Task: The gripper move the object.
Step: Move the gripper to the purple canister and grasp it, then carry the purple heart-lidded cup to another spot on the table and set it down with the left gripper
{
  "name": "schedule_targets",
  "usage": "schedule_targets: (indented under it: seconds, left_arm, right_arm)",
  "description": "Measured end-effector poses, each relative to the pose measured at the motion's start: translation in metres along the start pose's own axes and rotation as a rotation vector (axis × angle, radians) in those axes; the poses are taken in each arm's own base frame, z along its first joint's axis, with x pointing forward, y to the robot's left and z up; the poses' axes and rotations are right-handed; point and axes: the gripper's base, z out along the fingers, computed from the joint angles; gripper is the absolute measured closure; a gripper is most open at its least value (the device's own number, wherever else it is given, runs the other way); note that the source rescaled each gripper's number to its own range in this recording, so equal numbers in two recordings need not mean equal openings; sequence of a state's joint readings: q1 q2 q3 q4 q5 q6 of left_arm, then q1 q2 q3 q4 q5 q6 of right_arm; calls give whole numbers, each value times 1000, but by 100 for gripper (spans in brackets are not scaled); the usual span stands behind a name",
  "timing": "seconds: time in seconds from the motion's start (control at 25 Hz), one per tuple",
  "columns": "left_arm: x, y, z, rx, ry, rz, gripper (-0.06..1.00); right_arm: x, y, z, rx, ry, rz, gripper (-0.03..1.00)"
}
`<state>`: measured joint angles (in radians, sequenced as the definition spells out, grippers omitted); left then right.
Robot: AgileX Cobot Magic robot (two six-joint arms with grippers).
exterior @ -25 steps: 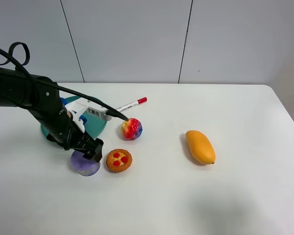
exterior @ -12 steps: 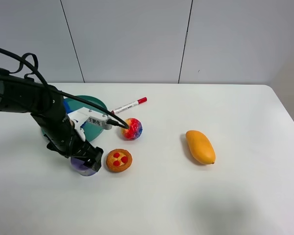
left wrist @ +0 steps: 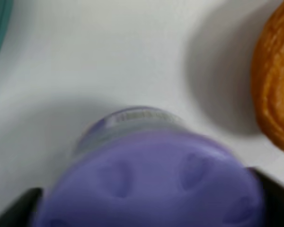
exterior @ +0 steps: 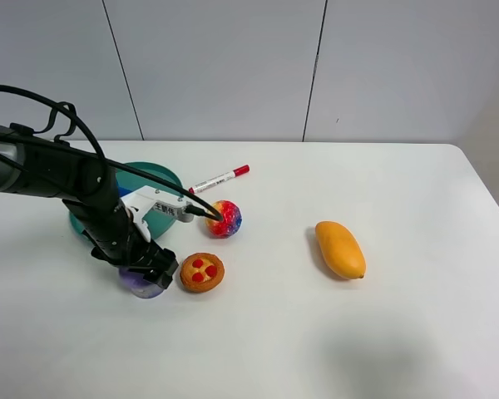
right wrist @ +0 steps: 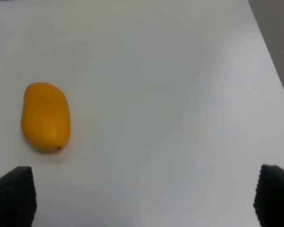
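Observation:
The lavender-purple jar (exterior: 140,283) stands on the white table just left of the orange-red tart (exterior: 202,271). My left gripper (exterior: 152,268) is low over the jar, jaws open, one on each side of it. In the left wrist view the jar's dimpled lid (left wrist: 146,179) fills the space between the two black fingertips (left wrist: 16,208); I cannot tell if they touch it. My right gripper (right wrist: 142,196) is open and empty above bare table, and is out of the exterior view.
A teal plate (exterior: 155,175) lies behind the left arm. A rainbow ball (exterior: 224,218) and a red-capped marker (exterior: 220,178) lie right of it. A mango (exterior: 340,248) lies at centre right, also in the right wrist view (right wrist: 45,116). The tart's edge (left wrist: 274,85) is close beside the jar.
My left arm has lowered and shifted slightly, bringing the gripper down from above the jar to around it. The jar and the other objects have not moved.

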<state>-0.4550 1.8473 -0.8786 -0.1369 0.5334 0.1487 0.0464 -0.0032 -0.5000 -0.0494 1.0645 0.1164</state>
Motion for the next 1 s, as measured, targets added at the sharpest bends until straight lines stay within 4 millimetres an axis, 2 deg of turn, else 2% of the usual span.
schedule_targets:
  seconds: [0.24,0.4,0.48,0.64,0.88,1.0]
  left_arm:
    - [4,-1,0,9,41,-5,92]
    - [7,-2,-11,16,57,-3,92]
    - [6,-3,-26,15,22,3,92]
    - [-6,-5,-68,1,-49,41,92]
    - [-48,-8,-128,0,-135,69,92]
    - [-68,-16,-156,4,-185,96,92]
  right_arm:
    - [0,0,0,0,0,0,-3]
    - [0,0,0,0,0,0,-3]
    - [0,0,0,0,0,0,-3]
    - [0,0,0,0,0,0,-3]
    - [0,0,0,0,0,0,-3]
    - [0,0,0,0,0,0,-3]
